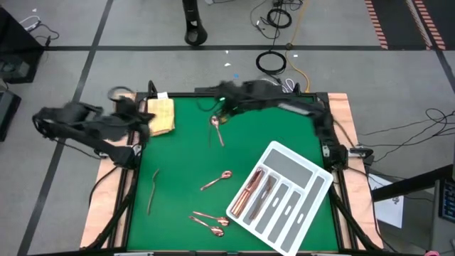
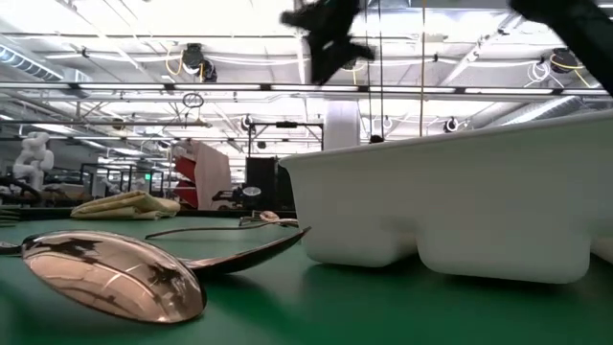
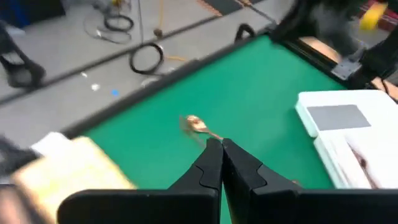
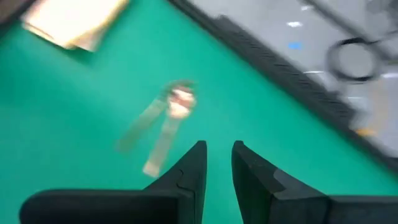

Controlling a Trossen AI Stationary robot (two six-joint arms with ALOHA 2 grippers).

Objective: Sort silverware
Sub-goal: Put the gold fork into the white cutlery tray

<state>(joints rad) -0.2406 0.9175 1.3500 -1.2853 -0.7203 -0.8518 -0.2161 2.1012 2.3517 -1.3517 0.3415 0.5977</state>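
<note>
We see the green table (image 1: pixel 178 163) with the white tray (image 1: pixel 309 186) lying tilted at its near right; several copper pieces (image 1: pixel 250 193) rest in the tray's left slots. Our left arm is moving at the far left edge, its gripper (image 3: pixel 222 145) pressed together and empty, just beside the yellow cloth (image 1: pixel 161 115). Our right arm reaches across the far edge, its gripper (image 4: pixel 219 149) with fingers a little apart and nothing between them, above two crossed pieces of silverware (image 1: pixel 216 128) at the far middle. Loose silverware also lies on the mat: a spoon (image 1: pixel 217 180) mid-table, two pieces (image 1: pixel 210 222) nearer, and a thin piece (image 1: pixel 152 190) at the left.
</note>
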